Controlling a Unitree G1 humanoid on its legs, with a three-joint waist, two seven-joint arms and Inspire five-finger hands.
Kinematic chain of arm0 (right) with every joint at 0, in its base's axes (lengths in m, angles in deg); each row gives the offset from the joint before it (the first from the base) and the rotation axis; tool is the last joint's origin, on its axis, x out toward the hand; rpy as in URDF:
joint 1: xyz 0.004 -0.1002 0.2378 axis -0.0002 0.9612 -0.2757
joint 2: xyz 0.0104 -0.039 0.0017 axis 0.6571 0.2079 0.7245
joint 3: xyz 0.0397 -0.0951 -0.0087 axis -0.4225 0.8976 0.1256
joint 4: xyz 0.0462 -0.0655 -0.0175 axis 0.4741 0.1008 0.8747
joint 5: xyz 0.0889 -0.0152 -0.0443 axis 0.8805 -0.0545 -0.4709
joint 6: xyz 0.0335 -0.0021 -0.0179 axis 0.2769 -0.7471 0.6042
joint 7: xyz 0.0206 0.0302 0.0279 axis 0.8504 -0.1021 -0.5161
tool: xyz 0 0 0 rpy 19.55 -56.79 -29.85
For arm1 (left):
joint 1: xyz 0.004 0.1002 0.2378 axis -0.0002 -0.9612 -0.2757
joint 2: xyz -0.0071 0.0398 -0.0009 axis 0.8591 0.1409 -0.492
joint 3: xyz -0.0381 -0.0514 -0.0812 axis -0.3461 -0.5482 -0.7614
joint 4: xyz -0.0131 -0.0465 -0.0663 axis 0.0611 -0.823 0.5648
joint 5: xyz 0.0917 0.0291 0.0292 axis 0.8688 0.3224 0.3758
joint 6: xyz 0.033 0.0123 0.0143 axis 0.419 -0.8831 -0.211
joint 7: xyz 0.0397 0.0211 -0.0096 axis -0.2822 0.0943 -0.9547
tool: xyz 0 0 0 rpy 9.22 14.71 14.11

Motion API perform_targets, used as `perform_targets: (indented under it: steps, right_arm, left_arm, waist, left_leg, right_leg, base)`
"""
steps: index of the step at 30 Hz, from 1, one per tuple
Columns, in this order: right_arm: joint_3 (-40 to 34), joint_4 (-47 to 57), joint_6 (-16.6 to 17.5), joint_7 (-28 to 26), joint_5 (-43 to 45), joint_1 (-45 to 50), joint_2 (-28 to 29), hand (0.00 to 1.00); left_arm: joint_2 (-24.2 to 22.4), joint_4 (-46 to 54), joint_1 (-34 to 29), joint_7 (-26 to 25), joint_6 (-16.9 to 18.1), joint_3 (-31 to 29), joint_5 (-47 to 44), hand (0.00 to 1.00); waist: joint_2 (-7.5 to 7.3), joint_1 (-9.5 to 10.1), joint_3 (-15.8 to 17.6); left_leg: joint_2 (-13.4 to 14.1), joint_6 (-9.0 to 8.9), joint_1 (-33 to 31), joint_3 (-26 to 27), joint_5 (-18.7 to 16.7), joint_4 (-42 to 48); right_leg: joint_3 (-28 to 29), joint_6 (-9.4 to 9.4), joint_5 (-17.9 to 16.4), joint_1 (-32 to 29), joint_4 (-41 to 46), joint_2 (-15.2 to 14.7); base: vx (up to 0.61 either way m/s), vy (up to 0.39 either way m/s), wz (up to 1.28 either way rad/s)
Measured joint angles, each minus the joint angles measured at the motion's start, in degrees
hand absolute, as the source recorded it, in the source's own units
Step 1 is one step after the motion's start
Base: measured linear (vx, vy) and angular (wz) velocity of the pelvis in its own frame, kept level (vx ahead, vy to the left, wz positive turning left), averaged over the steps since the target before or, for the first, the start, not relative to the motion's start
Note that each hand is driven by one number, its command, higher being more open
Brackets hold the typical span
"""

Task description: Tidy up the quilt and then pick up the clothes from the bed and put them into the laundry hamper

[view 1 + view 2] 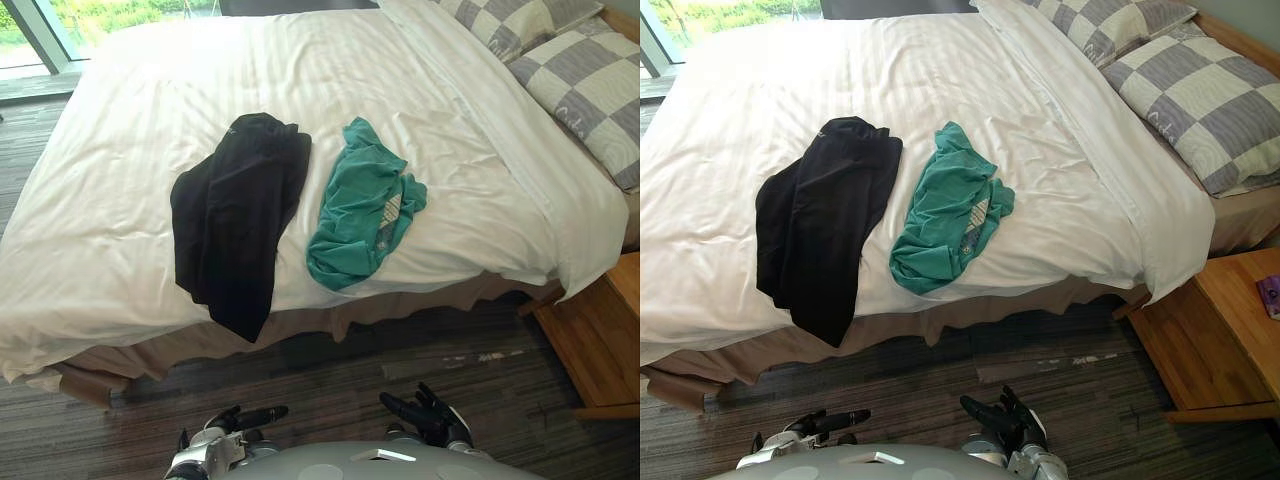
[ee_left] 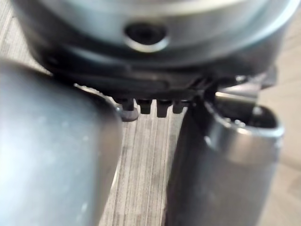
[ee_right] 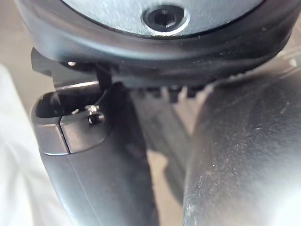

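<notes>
Two garments lie on the white quilt (image 1: pixel 120 150) in the left eye view: black clothes (image 1: pixel 235 220) at centre, draped over the near edge, and a teal shirt (image 1: pixel 360 205) just beside them at 3 o'clock, not touching. At 6 o'clock both arms are largely cut off. The left hand (image 1: pixel 240 418) and right hand (image 1: pixel 430 415) hover above the floor (image 1: pixel 350 370), fingers loosely straight and apart, holding nothing.

Right eye view: checked pillows (image 1: pixel 1200 100) at 2 o'clock, a nightstand (image 1: pixel 1210 340) at 4 o'clock, partly cropped.

Wrist views: dark hand bulk too close to read, floor beyond.

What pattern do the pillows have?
The pillows have grey and cream checks, clearest in the right eye view.
</notes>
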Motion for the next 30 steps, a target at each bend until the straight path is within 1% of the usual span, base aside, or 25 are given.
perform_targets:
  steps: [6, 8, 9, 11, 12, 13, 14, 15, 16, 17, 19, 20, 21, 23, 24, 26, 27, 28, 29, 30]
  right_arm:
    - [-0.68, 0.19, -0.36, -0.02, 0.24, -0.10, 0.00, 1.00]
    - [-1.31, 0.27, -1.23, 0.02, 0.49, -0.39, 0.02, 1.00]
    - [-1.60, 0.45, -2.17, 0.19, 2.09, -0.71, 0.02, 1.00]
    - [-2.21, 0.45, -3.88, 1.33, 4.28, -1.13, 0.00, 1.00]
    - [-3.23, 0.38, -5.48, 2.54, 6.10, -1.09, 0.02, 1.00]
    - [-5.47, -0.04, -7.35, 4.34, 7.70, -1.07, 0.03, 1.00]
    - [-6.85, -0.18, -8.22, 5.21, 8.84, -1.01, 0.03, 1.00]
    - [-10.79, -0.71, -9.63, 7.50, 11.09, -0.96, -0.03, 1.00]
    - [-13.85, -1.06, -10.03, 9.56, 12.48, -0.80, -0.22, 1.00]
    - [-18.06, -1.71, -10.08, 12.16, 14.63, -0.47, -0.87, 1.00]
    - [-25.35, -1.91, -9.86, 15.70, 17.91, 0.33, -2.23, 1.00]
    - [-30.98, -2.29, -8.56, 17.68, 18.76, 0.37, -3.45, 1.00]
    - [-33.96, -2.37, -7.89, 18.50, 19.20, 0.48, -4.17, 1.00]
    - [-44.84, -2.52, -3.58, 22.01, 19.46, 1.03, -8.41, 1.00]
    - [-47.19, -2.52, -2.26, 22.90, 19.45, 0.96, -9.77, 1.00]
    - [-54.78, -2.45, 4.25, 26.38, 17.11, 0.72, -15.75, 1.00]
    - [-56.05, -2.22, 5.60, 27.03, 17.06, 0.67, -17.31, 1.00]
    - [-57.02, -1.26, 7.91, 28.19, 16.97, 0.27, -20.53, 1.00]
    - [-57.06, 0.66, 9.26, 28.93, 16.25, -0.58, -23.67, 1.00]
    - [-56.69, 1.76, 9.77, 29.10, 15.26, -1.32, -25.26, 1.00]
  left_arm:
    - [-0.15, 0.03, -0.09, 0.53, 0.30, -1.38, -0.17, 1.00]
    - [-0.23, 0.03, -0.25, 0.66, 0.97, -1.90, -0.85, 1.00]
    - [-0.16, 0.05, -0.61, 0.54, 1.36, -2.71, -2.64, 1.00]
    - [0.05, 0.07, -1.01, 0.43, 1.68, -5.55, -5.70, 1.00]
    - [-0.02, 0.06, -1.25, 0.36, 1.70, -8.01, -8.68, 1.00]
    - [-0.04, 0.04, -2.14, -0.39, 2.18, -11.76, -13.07, 1.00]
    - [-0.03, 0.04, -2.52, -0.71, 2.51, -14.06, -15.82, 1.00]
    - [0.04, -0.02, -2.97, -1.74, 3.56, -18.85, -22.28, 1.00]
    - [0.32, -0.05, -3.23, -2.63, 4.47, -22.59, -26.25, 1.00]
    - [1.04, -0.12, -3.35, -4.03, 6.02, -27.82, -32.16, 1.00]
    - [2.88, -0.08, -3.34, -5.35, 8.37, -36.26, -39.44, 1.00]
    - [4.49, -0.05, -3.35, -6.37, 9.71, -42.79, -43.35, 1.00]
    - [5.39, -0.03, -3.35, -6.89, 10.29, -45.72, -45.10, 1.00]
    - [9.70, -0.01, -4.45, -9.65, 12.55, -55.39, -51.20, 1.00]
    - [10.83, -0.01, -4.95, -10.46, 13.01, -57.57, -52.69, 1.00]
    - [15.62, -0.01, -5.98, -15.68, 15.21, -64.42, -56.41, 1.00]
    - [16.93, -0.02, -6.10, -16.82, 15.40, -65.76, -56.94, 1.00]
    - [19.59, -0.02, -6.18, -18.43, 16.10, -67.48, -58.21, 1.00]
    - [22.44, 0.00, -6.10, -19.64, 16.39, -68.42, -58.32, 1.00]
    - [23.82, 0.00, -5.97, -20.10, 16.53, -68.66, -58.13, 1.00]
  waist:
    - [0.00, -0.10, 0.31]
    - [0.05, -0.07, 0.67]
    - [0.13, -0.17, 1.07]
    - [0.22, -0.28, 1.91]
    - [0.27, -0.33, 1.97]
    - [0.32, -0.38, 2.05]
    - [0.28, -0.40, 2.04]
    - [0.27, -0.39, 2.05]
    - [0.29, -0.36, 2.05]
    - [0.32, -0.34, 2.07]
    - [0.45, -0.35, 1.82]
    - [0.46, -0.41, 1.76]
    - [0.50, -0.46, 1.62]
    - [0.74, -1.21, -0.01]
    - [0.84, -1.41, -0.36]
    - [1.29, -1.55, -2.27]
    - [1.37, -1.55, -2.67]
    - [1.47, -1.54, -3.33]
    - [1.53, -1.48, -3.84]
    - [1.55, -1.48, -4.17]
  left_leg:
    - [0.06, 0.04, 0.44, 0.96, -0.03, -0.04]
    - [0.10, 0.03, 1.35, 2.11, -0.03, -0.21]
    - [0.13, 0.03, 2.05, 2.98, -0.03, -0.36]
    - [0.19, 0.00, 3.35, 4.30, -0.02, -0.86]
    - [0.19, -0.11, 3.69, 4.68, 0.05, -1.11]
    - [0.23, -0.30, 4.16, 5.22, 0.16, -1.41]
    - [0.24, -0.32, 4.28, 5.38, 0.18, -1.43]
    - [0.24, -0.42, 4.59, 5.76, 0.23, -1.45]
    - [0.23, -0.49, 4.82, 5.86, 0.27, -1.47]
    - [0.25, -0.59, 5.04, 5.87, 0.33, -1.50]
    - [0.35, -1.01, 4.79, 5.84, 0.31, -1.69]
    - [0.37, -1.25, 4.66, 5.87, 0.26, -1.80]
    - [0.38, -1.39, 4.48, 5.85, 0.16, -1.81]
    - [0.34, -1.59, 2.94, 5.59, 0.20, -1.83]
    - [0.33, -1.89, 2.77, 5.58, 0.39, -1.83]
    - [0.28, -2.03, 1.80, 4.71, 0.62, -1.82]
    - [0.28, -2.12, 1.56, 4.41, 0.73, -1.81]
    - [0.29, -2.28, 1.04, 4.13, 1.05, -1.78]
    - [0.32, -2.26, 0.84, 4.06, 1.27, -1.71]
    - [0.32, -2.25, 0.80, 4.07, 1.34, -1.63]
  right_leg:
    - [0.77, -0.06, -0.03, -0.07, 0.07, 0.00]
    - [1.80, -0.06, -0.04, -0.03, 0.31, 0.00]
    - [2.48, -0.03, -0.02, -0.05, 0.64, 0.00]
    - [3.45, 0.05, 0.01, 0.04, 0.98, 0.04]
    - [3.64, 0.14, 0.06, 0.04, 1.07, 0.03]
    - [3.78, 0.20, 0.06, 0.07, 1.33, 0.02]
    - [3.86, 0.22, 0.04, 0.08, 1.43, 0.02]
    - [3.99, 0.20, 0.00, 0.10, 1.69, -0.01]
    - [3.98, 0.19, -0.02, 0.31, 1.72, -0.04]
    - [3.72, 0.18, -0.05, 0.76, 1.70, -0.08]
    - [3.03, 0.25, -0.15, 1.02, 1.61, -0.16]
    - [2.70, 0.50, -0.32, 1.03, 1.57, -0.27]
    - [2.52, 0.52, -0.33, 1.01, 1.55, -0.31]
    - [1.05, 0.78, -0.13, 0.82, 0.78, -0.66]
    - [0.84, 0.85, -0.08, 0.82, 0.64, -0.71]
    - [-0.24, 1.27, 0.17, 0.82, 0.35, -0.80]
    - [-0.57, 1.28, 0.18, 0.83, 0.29, -0.80]
    - [-1.16, 1.28, 0.18, 0.82, 0.24, -0.80]
    - [-1.50, 1.28, 0.19, 0.83, 0.22, -0.80]
    - [-1.55, 1.28, 0.19, 0.83, 0.21, -0.79]
  base:
    - [0.00, 0.000, -0.07]
    - [-0.01, 0.002, -0.25]
    - [-0.02, 0.004, -0.29]
    - [-0.03, 0.004, -0.28]
    - [-0.05, 0.005, -0.16]
    - [-0.05, 0.004, -0.10]
    - [-0.04, 0.001, -0.09]
    - [-0.03, 0.000, -0.06]
    - [-0.04, -0.002, -0.02]
    - [-0.05, -0.005, 0.07]
    - [-0.08, -0.007, 0.12]
    - [-0.07, -0.004, 0.09]
    - [-0.06, -0.004, 0.15]
    - [-0.02, -0.005, 0.25]
    - [0.02, -0.005, 0.20]
    - [0.03, -0.012, 0.21]
    - [0.04, -0.021, 0.27]
    - [0.02, -0.020, 0.22]
    - [0.01, -0.017, 0.17]
    - [-0.01, -0.012, 0.09]
